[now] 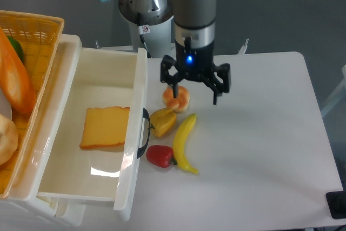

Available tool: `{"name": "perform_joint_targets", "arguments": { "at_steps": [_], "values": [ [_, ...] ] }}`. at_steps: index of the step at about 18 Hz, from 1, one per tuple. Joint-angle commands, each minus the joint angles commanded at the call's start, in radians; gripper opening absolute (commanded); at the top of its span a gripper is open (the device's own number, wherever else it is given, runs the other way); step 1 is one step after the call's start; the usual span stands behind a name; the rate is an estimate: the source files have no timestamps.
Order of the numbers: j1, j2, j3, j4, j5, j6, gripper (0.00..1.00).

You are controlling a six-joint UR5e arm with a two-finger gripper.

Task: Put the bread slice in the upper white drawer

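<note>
Bread slice (105,127) lies flat on the floor of the upper white drawer (132,68), face up, roughly midway from side to side, up against the front wall. Drawer is pulled open, black handle (144,133) on its front facing the desk (259,150). Judged from this layout, the placing looks done. Gripper (195,91) hangs over the desk to the right of the drawer, fingers spread apart, nothing between them; it sits above a small orange-and-white fruit piece (177,98), contact not discernible. Also on the desk near the drawer front: a yellow starfruit-like piece (162,121), a banana (184,143), a red pepper (160,156). A woven yellow basket (38,41) stands behind the drawer at left, holding a long orange baguette (13,77) and a pale round item at the edge of view. Handling estimate for the slice: light, stiff toy plastic, smooth and likely a bit slippery, not fragile. Lying flat, it offers little to pinch; if it had to be lifted again, best purchase would be across two opposite crust edges, fingers coming straight down, minding the drawer's glossy floor.
</note>
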Motion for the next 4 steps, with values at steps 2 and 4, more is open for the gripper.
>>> {"name": "perform_joint_targets", "arguments": {
  "at_steps": [2, 4],
  "values": [
    [0.002, -0.015, 0.000, 0.002, 0.018, 0.011, 1.00],
    [0.000, -0.035, -0.003, 0.005, 0.022, 0.011, 1.00]
  ]
}}
